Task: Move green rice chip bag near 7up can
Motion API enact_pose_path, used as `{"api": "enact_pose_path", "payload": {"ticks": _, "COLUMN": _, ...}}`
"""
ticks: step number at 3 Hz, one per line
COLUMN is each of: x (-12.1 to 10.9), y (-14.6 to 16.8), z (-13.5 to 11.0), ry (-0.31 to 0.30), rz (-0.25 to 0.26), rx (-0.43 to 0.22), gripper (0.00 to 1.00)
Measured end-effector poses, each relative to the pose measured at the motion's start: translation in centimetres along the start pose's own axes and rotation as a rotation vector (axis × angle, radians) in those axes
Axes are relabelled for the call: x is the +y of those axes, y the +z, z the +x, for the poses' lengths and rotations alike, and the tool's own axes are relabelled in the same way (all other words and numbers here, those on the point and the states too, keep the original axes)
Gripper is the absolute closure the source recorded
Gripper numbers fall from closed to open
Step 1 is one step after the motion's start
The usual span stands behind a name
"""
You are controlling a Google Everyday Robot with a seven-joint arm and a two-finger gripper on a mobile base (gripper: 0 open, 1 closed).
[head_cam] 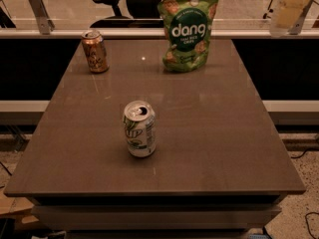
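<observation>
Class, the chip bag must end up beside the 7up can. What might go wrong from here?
The green rice chip bag stands upright far back on the table; a poor grasp might topple it off. The 7up can stands mid-table; the arriving bag might knock it over. The hand hangs at upper right, off the bag.

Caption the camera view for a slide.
Hand at upper right; green chip bag upright at the table's far edge, 7up can near the middle.
</observation>
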State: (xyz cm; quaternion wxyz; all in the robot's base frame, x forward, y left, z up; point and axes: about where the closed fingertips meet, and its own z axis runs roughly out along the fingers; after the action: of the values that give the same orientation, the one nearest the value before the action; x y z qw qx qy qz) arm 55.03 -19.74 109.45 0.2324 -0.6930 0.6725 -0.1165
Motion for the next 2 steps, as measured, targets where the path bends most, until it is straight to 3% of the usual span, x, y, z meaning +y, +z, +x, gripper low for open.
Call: {"api": "enact_pose_path", "payload": {"ticks": 2, "x": -3.9, "y": 2.7, "z": -1.8, "ry": -0.007, "rz": 0.017, "rx": 0.004, "gripper": 0.00}}
